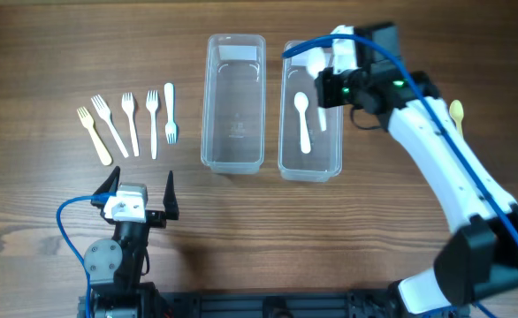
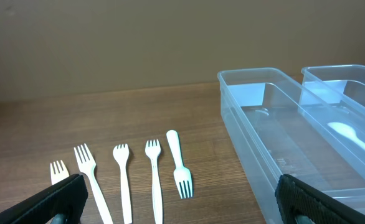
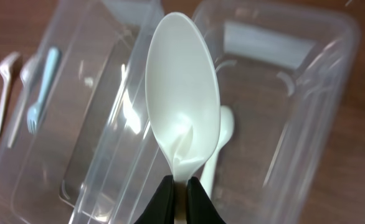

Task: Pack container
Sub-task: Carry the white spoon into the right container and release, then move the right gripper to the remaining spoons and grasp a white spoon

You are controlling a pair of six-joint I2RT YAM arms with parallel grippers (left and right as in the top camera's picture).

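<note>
Two clear plastic containers stand side by side: the left container holds nothing, the right container holds one white spoon. My right gripper is shut on the handle of a second white spoon and holds it above the right container, bowl end out; the lying spoon shows beneath. Several plastic forks lie in a row at the left, also in the left wrist view. My left gripper is open and empty, near the front edge below the forks.
A yellowish spoon lies at the far right, partly hidden by the right arm. The left container also shows in the left wrist view. A blue cable runs along each arm.
</note>
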